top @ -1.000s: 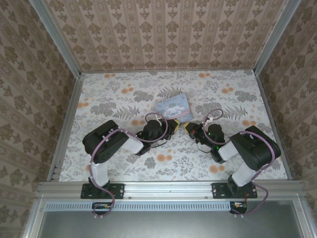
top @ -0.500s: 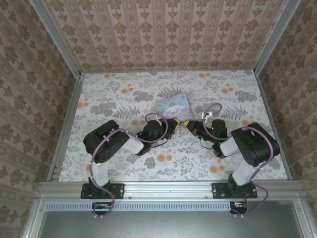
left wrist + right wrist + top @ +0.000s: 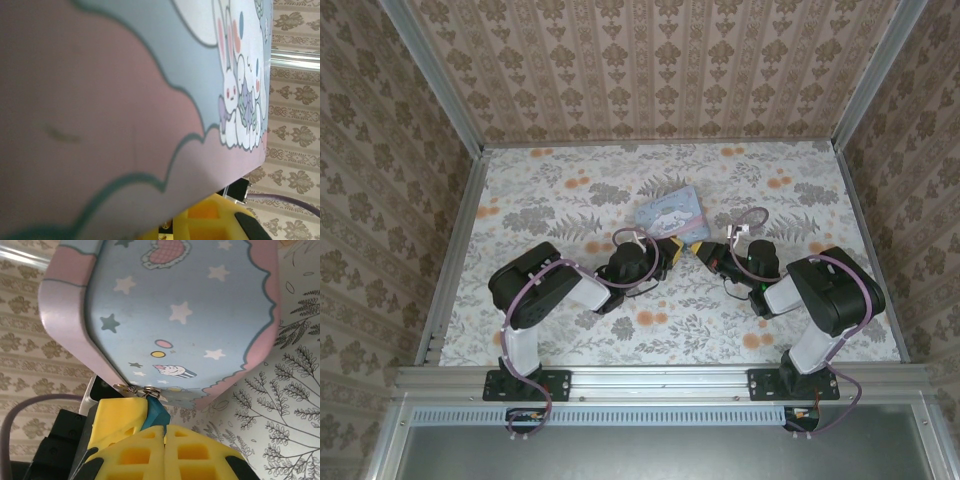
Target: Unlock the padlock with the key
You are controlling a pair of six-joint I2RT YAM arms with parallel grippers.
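Note:
The small teal-blue padlock (image 3: 156, 412) hangs by its silvery shackle (image 3: 150, 390) from the hasp at the near corner of the pastel-blue cartoon tin (image 3: 190, 305). My left gripper (image 3: 673, 250) comes in from the left, and its yellow finger (image 3: 120, 416) presses the padlock's side. It is shut on the padlock. My right gripper (image 3: 165, 437) is shut just below the padlock. A thin brownish sliver in the seam between its pads looks like the key (image 3: 165, 438). In the left wrist view the tin (image 3: 125, 100) is right against the camera, above a yellow finger (image 3: 220, 220).
The tin (image 3: 670, 213) lies mid-table on the floral cloth (image 3: 550, 190), and both arms meet at its near corner. Patterned walls (image 3: 660, 70) and aluminium rails (image 3: 455, 250) box in the table. A purple cable (image 3: 30, 407) loops beside the left arm's wrist.
The right wrist has swung to the right and back, bringing its fingertips slightly up toward the tin's corner. The left arm and the tin have hardly moved.

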